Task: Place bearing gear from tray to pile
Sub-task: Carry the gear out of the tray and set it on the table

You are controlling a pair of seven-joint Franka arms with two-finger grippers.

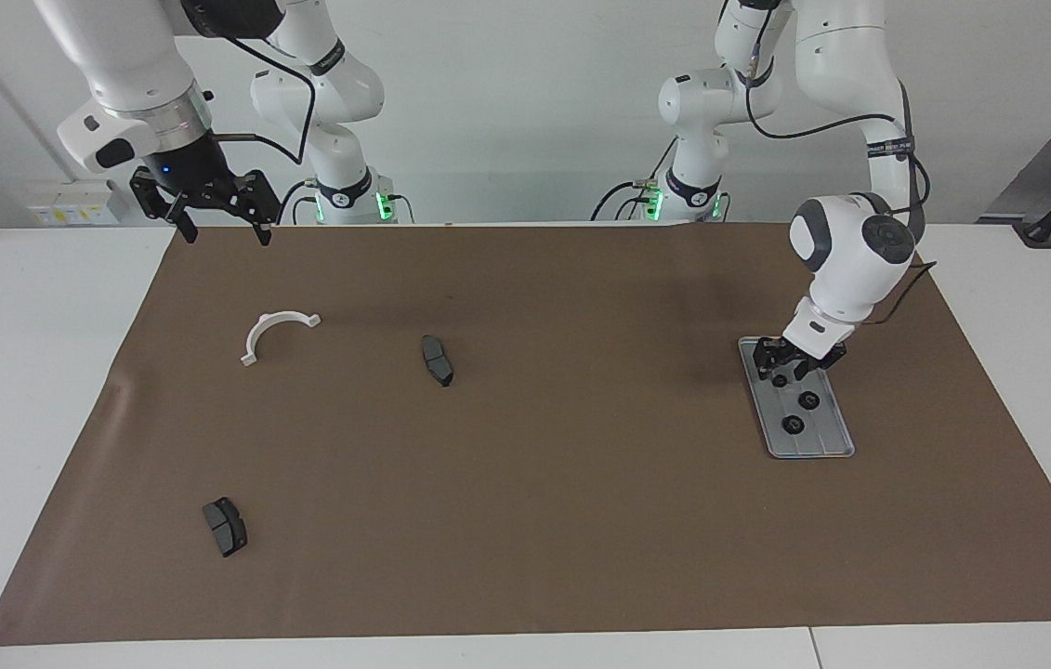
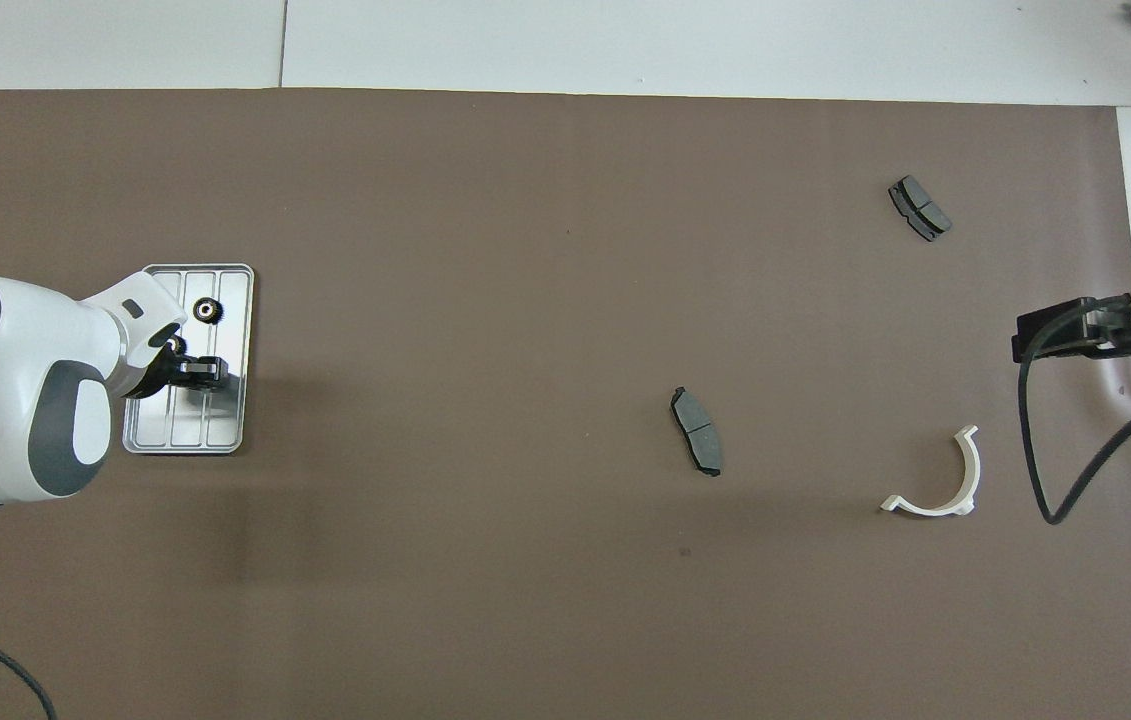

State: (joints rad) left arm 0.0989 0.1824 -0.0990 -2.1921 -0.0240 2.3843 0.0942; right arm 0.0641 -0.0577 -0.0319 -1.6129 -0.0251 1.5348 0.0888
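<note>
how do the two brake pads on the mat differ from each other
The first brake pad lies near the middle of the brown mat, nearer to the robots; the second brake pad lies toward the right arm's end, farther from them. The first brake pad shows as a narrow strip, the second brake pad as a broader block. The white bracket sits nearer the first brake pad. Both are dark grey and lie untouched.

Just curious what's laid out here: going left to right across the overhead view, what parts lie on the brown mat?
Tray → middle brake pad → far brake pad → white bracket.
</note>
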